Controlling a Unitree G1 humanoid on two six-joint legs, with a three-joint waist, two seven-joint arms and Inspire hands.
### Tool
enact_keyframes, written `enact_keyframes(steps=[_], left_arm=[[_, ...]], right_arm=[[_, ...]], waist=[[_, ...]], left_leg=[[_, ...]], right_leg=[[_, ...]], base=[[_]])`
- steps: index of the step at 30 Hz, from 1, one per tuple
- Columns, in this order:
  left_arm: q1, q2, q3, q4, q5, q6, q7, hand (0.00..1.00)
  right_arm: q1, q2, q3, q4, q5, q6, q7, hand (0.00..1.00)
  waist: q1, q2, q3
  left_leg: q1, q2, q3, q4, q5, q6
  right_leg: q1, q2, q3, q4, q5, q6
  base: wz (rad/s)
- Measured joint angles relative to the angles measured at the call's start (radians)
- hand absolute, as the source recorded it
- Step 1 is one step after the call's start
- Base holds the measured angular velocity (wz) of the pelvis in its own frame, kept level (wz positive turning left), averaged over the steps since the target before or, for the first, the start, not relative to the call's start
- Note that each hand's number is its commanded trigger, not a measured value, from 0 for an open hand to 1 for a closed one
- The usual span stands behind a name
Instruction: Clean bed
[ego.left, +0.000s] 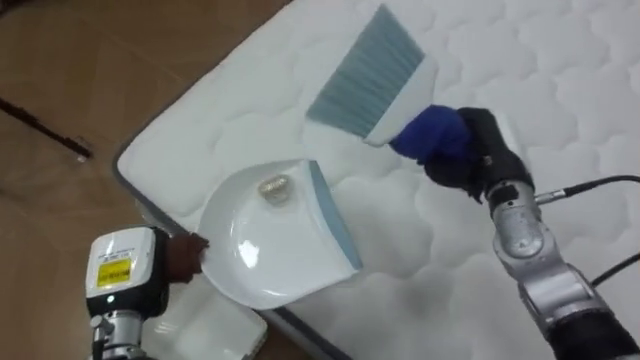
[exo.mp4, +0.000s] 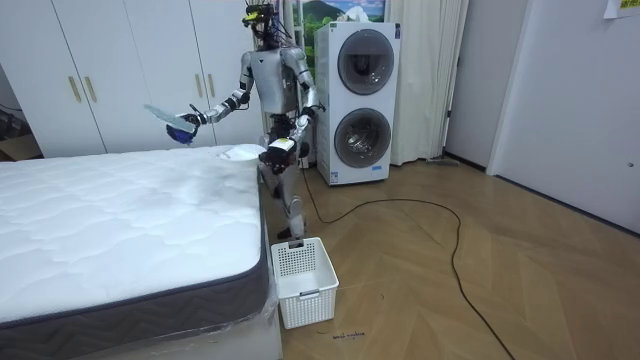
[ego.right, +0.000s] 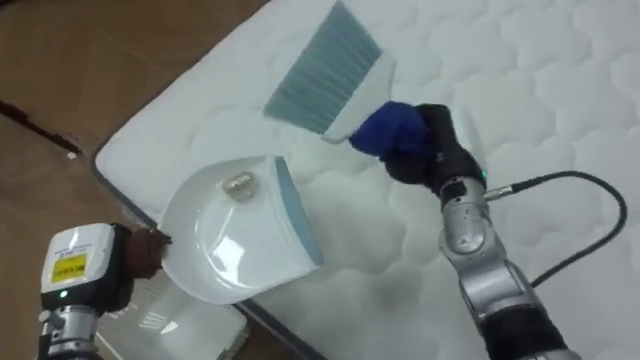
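A white dustpan (ego.left: 270, 245) with a pale blue lip hovers over the corner of the white quilted mattress (ego.left: 560, 80). A small crumpled scrap (ego.left: 275, 188) lies inside the pan. My left hand (ego.left: 183, 257) is shut on the pan's near end at the mattress edge. Over the mattress to the right, my right hand (ego.left: 478, 150) is shut on the blue handle of a hand brush (ego.left: 365, 70). The brush's grey-blue bristles are raised off the bed and point away from the pan. In the room view I stand at the bed's far corner with the brush (exo.mp4: 165, 117) held up.
Wooden floor (ego.left: 60, 60) lies left of the mattress. A pale glossy object (ego.left: 210, 325) sits below the dustpan beside the bed. A white slotted basket (exo.mp4: 305, 280) stands on the floor at the bed's near corner. Two stacked washing machines (exo.mp4: 358, 100) and white wardrobes (exo.mp4: 120, 70) stand behind me.
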Motion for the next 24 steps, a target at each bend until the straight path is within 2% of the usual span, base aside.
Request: enact_keyframes(steps=[1, 2, 3, 4, 5, 6, 7, 8, 9, 10, 11, 12, 13, 15, 16, 17, 18, 19, 20, 22, 24], left_arm=[[-0.013, -0.003, -0.001, 0.000, -0.019, -0.005, -0.004, 1.00], [-0.019, -0.019, 0.008, 0.001, -0.034, -0.005, -0.008, 1.00], [-0.020, -0.030, 0.017, 0.001, -0.039, -0.007, -0.008, 1.00], [-0.010, -0.045, 0.038, 0.003, -0.051, -0.007, -0.013, 1.00], [-0.001, -0.043, 0.053, 0.003, -0.066, -0.007, -0.025, 1.00], [0.001, -0.042, 0.063, 0.003, -0.072, -0.007, -0.033, 1.00], [-0.003, -0.042, 0.085, 0.002, -0.073, -0.006, -0.051, 1.00], [-0.011, -0.039, 0.092, 0.001, -0.076, -0.006, -0.071, 1.00], [-0.013, -0.039, 0.091, 0.000, -0.081, -0.006, -0.080, 1.00], [-0.018, -0.039, 0.087, -0.003, -0.089, -0.006, -0.103, 1.00], [-0.018, -0.039, 0.081, -0.012, -0.089, -0.002, -0.120, 1.00], [-0.018, -0.040, 0.077, -0.021, -0.088, 0.002, -0.128, 1.00], [-0.017, -0.040, 0.071, -0.034, -0.084, 0.009, -0.136, 1.00], [-0.019, -0.041, 0.060, -0.058, -0.080, 0.016, -0.137, 1.00], [-0.025, -0.036, 0.061, -0.059, -0.082, 0.016, -0.134, 1.00], [-0.025, -0.029, 0.061, -0.058, -0.084, 0.017, -0.126, 1.00], [-0.024, -0.028, 0.062, -0.058, -0.087, 0.017, -0.124, 1.00], [-0.021, -0.023, 0.064, -0.058, -0.089, 0.017, -0.121, 1.00], [-0.020, -0.015, 0.066, -0.058, -0.090, 0.017, -0.115, 1.00], [-0.020, -0.011, 0.075, -0.058, -0.089, 0.016, -0.107, 1.00], [-0.020, -0.011, 0.078, -0.058, -0.095, 0.014, -0.107, 1.00]], right_arm=[[0.018, -0.004, -0.034, 0.001, 0.011, -0.010, -0.040, 0.00], [0.031, -0.017, -0.055, 0.006, 0.036, -0.020, -0.079, 0.00], [0.033, -0.021, -0.065, 0.010, 0.050, -0.020, -0.094, 0.00], [0.033, -0.020, -0.070, 0.036, 0.081, -0.020, -0.115, 0.00], [0.043, -0.020, -0.069, 0.041, 0.119, -0.019, -0.116, 0.00], [0.046, -0.020, -0.069, 0.042, 0.139, -0.016, -0.116, 0.00], [0.047, -0.021, -0.071, 0.042, 0.182, -0.008, -0.121, 0.00], [0.047, -0.022, -0.081, 0.042, 0.215, 0.007, -0.133, 0.00], [0.046, -0.023, -0.088, 0.042, 0.226, 0.015, -0.136, 0.00], [0.045, -0.028, -0.106, 0.043, 0.249, 0.032, -0.147, 0.00], [0.047, -0.033, -0.119, 0.045, 0.267, 0.052, -0.168, 0.00], [0.048, -0.035, -0.124, 0.045, 0.269, 0.061, -0.182, 0.00], [0.052, -0.034, -0.139, 0.045, 0.269, 0.070, -0.206, 0.00], [0.065, -0.036, -0.166, 0.045, 0.270, 0.071, -0.233, 0.00], [0.072, -0.035, -0.169, 0.045, 0.271, 0.071, -0.246, 0.00], [0.075, -0.035, -0.167, 0.044, 0.276, 0.065, -0.253, 0.00], [0.077, -0.035, -0.167, 0.044, 0.276, 0.060, -0.257, 0.00], [0.083, -0.035, -0.165, 0.044, 0.284, 0.052, -0.261, 0.00], [0.097, -0.035, -0.155, 0.044, 0.284, 0.048, -0.268, 0.00], [0.120, -0.033, -0.145, 0.042, 0.283, 0.048, -0.272, 0.00], [0.147, -0.033, -0.144, 0.036, 0.296, 0.048, -0.280, 0.00]], waist=[[-0.002, 0.000, -0.0002], [-0.022, 0.006, -0.0036], [-0.031, 0.010, -0.0009], [-0.027, 0.012, 0.0016], [-0.044, 0.020, -0.0006], [-0.063, 0.020, -0.0006], [-0.097, 0.020, -0.0004], [-0.123, 0.017, 0.0010], [-0.139, 0.017, 0.0010], [-0.159, 0.017, 0.0009], [-0.170, 0.017, 0.0010], [-0.171, 0.017, 0.0021], [-0.171, 0.016, 0.0029], [-0.181, 0.019, 0.0031], [-0.183, 0.014, 0.0032], [-0.169, 0.012, 0.0020], [-0.156, 0.014, 0.0014], [-0.127, 0.023, 0.0000], [-0.115, 0.030, -0.0030], [-0.113, 0.033, -0.0057], [-0.120, 0.033, -0.0062]], left_leg=[[0.001, -0.016, -0.048, -0.021, 0.018, -0.021], [0.001, -0.013, 0.021, -0.075, 0.059, -0.016], [-0.001, 0.012, 0.128, -0.070, 0.062, -0.005], [0.007, 0.067, 0.351, 0.025, -0.005, 0.023], [0.026, 0.123, 0.494, 0.130, -0.070, 0.026], [0.033, 0.149, 0.536, 0.179, -0.097, 0.019], [0.043, 0.198, 0.593, 0.260, -0.138, 0.005], [0.061, 0.243, 0.640, 0.304, -0.159, 0.000], [0.074, 0.263, 0.659, 0.311, -0.168, -0.003], [0.101, 0.298, 0.698, 0.305, -0.184, -0.003], [0.123, 0.329, 0.729, 0.266, -0.201, -0.015], [0.125, 0.329, 0.740, 0.238, -0.207, -0.019], [0.129, 0.324, 0.760, 0.186, -0.214, -0.010], [0.125, 0.308, 0.756, 0.130, -0.216, -0.010], [0.116, 0.305, 0.757, 0.123, -0.199, -0.007], [0.122, 0.293, 0.756, 0.105, -0.181, -0.003], [0.125, 0.288, 0.756, 0.096, -0.175, 0.001], [0.125, 0.276, 0.747, 0.080, -0.164, 0.012], [0.122, 0.267, 0.735, 0.070, -0.150, 0.015], [0.118, 0.254, 0.723, 0.049, -0.130, 0.018], [0.120, 0.221, 0.684, 0.010, -0.097, 0.025]], right_leg=[[-0.018, 0.031, 0.035, -0.035, 0.010, -0.061], [-0.020, 0.002, -0.038, -0.029, 0.022, -0.074], [-0.019, -0.012, -0.100, -0.029, 0.023, -0.077], [-0.005, -0.023, -0.205, -0.021, 0.024, -0.079], [0.028, -0.021, -0.305, -0.037, 0.026, -0.085], [0.041, -0.017, -0.365, -0.049, 0.026, -0.089], [0.050, -0.016, -0.463, -0.061, 0.019, -0.100], [0.053, -0.016, -0.543, -0.067, 0.015, -0.104], [0.056, -0.016, -0.586, -0.071, 0.012, -0.103], [0.061, -0.016, -0.667, -0.076, 0.011, -0.101], [0.065, -0.018, -0.739, -0.074, 0.010, -0.099], [0.067, -0.023, -0.775, -0.067, 0.008, -0.096], [0.064, -0.035, -0.803, -0.043, 0.008, -0.095], [0.033, -0.044, -0.641, -0.002, 0.008, -0.095], [0.015, -0.048, -0.540, 0.016, 0.011, -0.090], [0.011, -0.058, -0.505, 0.025, 0.011, -0.090], [0.012, -0.061, -0.503, 0.024, 0.013, -0.088], [0.016, -0.066, -0.499, 0.020, 0.017, -0.083], [0.019, -0.068, -0.482, 0.019, 0.019, -0.079], [0.021, -0.077, -0.460, 0.025, 0.021, -0.075], [0.025, -0.078, -0.400, 0.023, 0.025, -0.069]], base=[[1.15], [1.12], [0.80], [0.46], [0.43], [0.78], [0.96], [0.96], [0.87], [0.87], [0.87], [0.93], [1.22], [1.56], [1.53], [1.28], [0.82], [0.75], [0.87], [1.09], [1.22]])
